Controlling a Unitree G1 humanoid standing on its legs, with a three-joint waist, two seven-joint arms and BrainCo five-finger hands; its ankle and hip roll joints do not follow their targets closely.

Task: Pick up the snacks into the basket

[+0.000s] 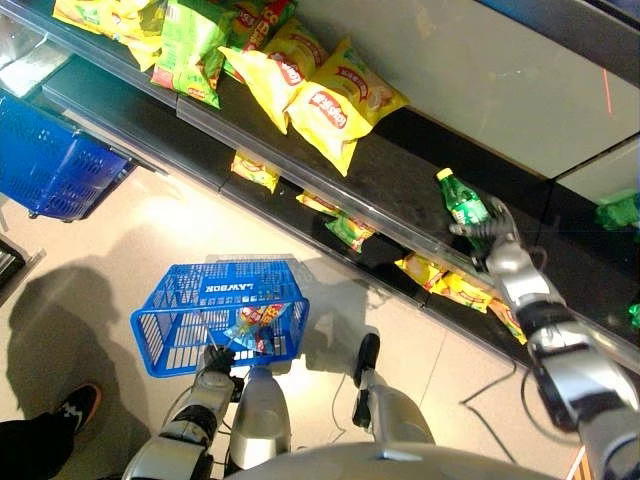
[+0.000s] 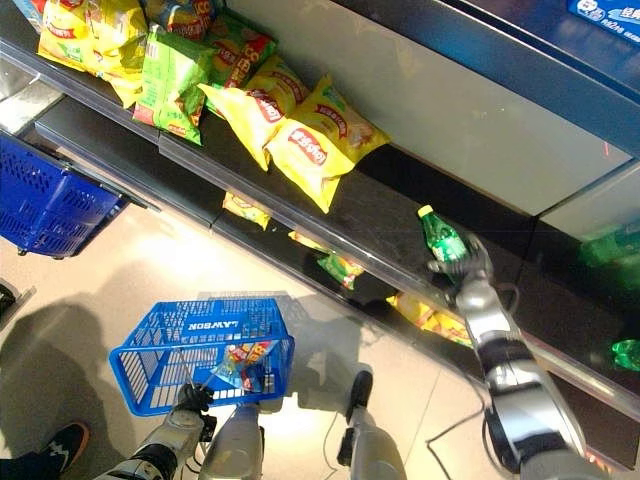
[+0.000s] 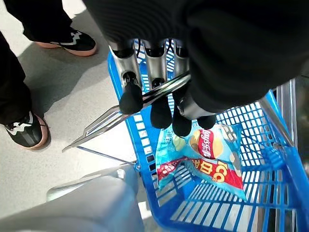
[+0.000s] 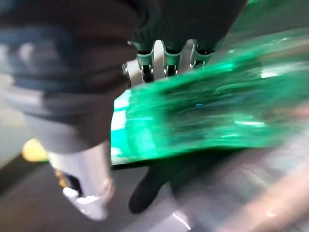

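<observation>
Fingers of the right hand (image 1: pixel 492 238) were spread open at a green bottle (image 1: pixel 462 203) on the shelf (image 1: pixel 400 180); the left hand (image 3: pixel 159 96) clutched the basket (image 1: pixel 175 320) handle (image 3: pixel 120 113).

This is a shop aisle. Long dark shelves (image 1: pixel 400 180) carry rows of yellow and green snack bags (image 1: pixel 335 105), and blue plastic shopping baskets (image 1: pixel 215 315) stand on the pale tiled floor (image 1: pixel 110 250).

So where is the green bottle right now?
The green bottle is by the open right hand, on the dark upper shelf on the robot's right, right of the yellow snack bags.
</observation>
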